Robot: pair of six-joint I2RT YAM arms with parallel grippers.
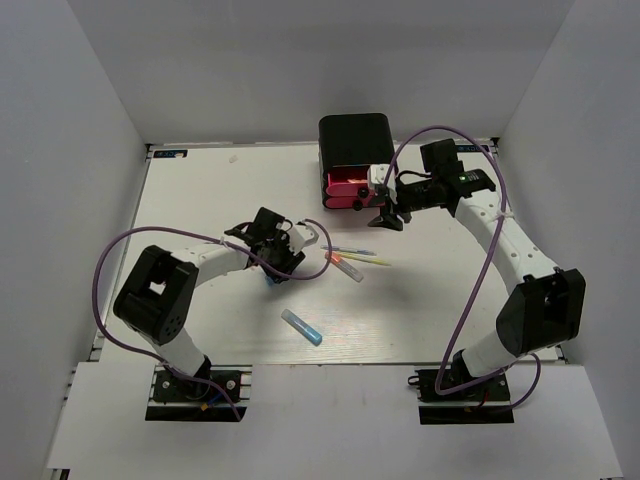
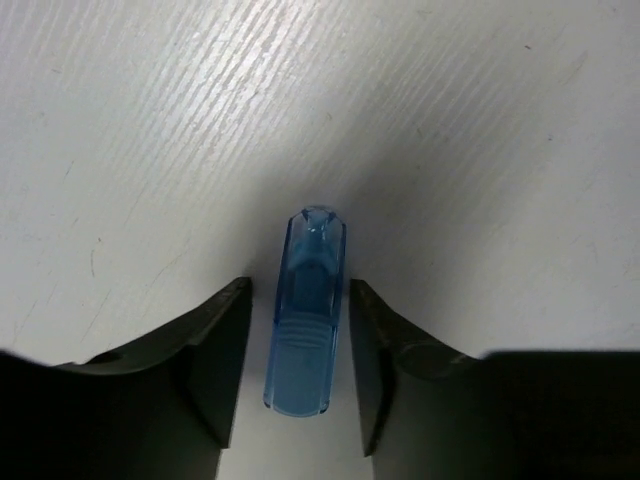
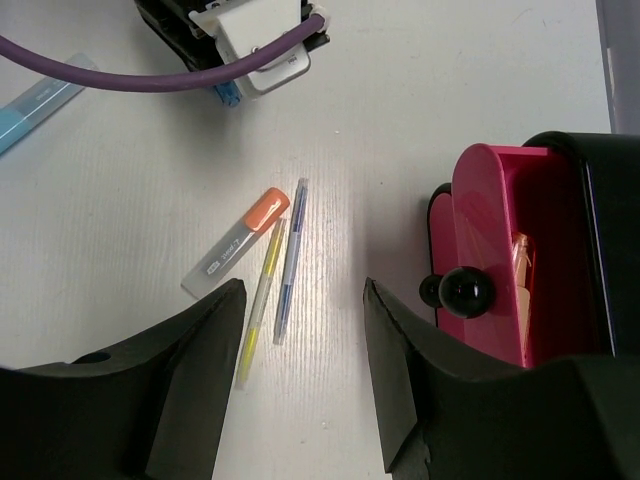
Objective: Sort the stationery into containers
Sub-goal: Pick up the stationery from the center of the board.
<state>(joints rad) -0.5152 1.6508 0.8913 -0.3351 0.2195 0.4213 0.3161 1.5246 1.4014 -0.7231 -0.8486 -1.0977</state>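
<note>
My left gripper (image 2: 300,305) is open and straddles a short blue marker (image 2: 305,320) lying on the white table, with a thin gap on each side. From above, this gripper (image 1: 274,268) is left of centre, with the marker (image 1: 271,280) just showing under it. My right gripper (image 3: 300,320) is open and empty, hovering above the table beside the pink drawers (image 3: 488,250) of the black box (image 1: 355,142). One drawer is pulled out and holds an orange item (image 3: 520,265). An orange-grey marker (image 3: 238,245), a yellow pen (image 3: 260,300) and a bluish pen (image 3: 290,258) lie together mid-table.
A second blue marker (image 1: 301,327) lies alone nearer the front edge. White walls enclose the table on three sides. A purple cable (image 1: 200,238) loops from the left arm over the table. The drawer knob (image 3: 465,292) sticks out toward my right gripper (image 1: 387,212).
</note>
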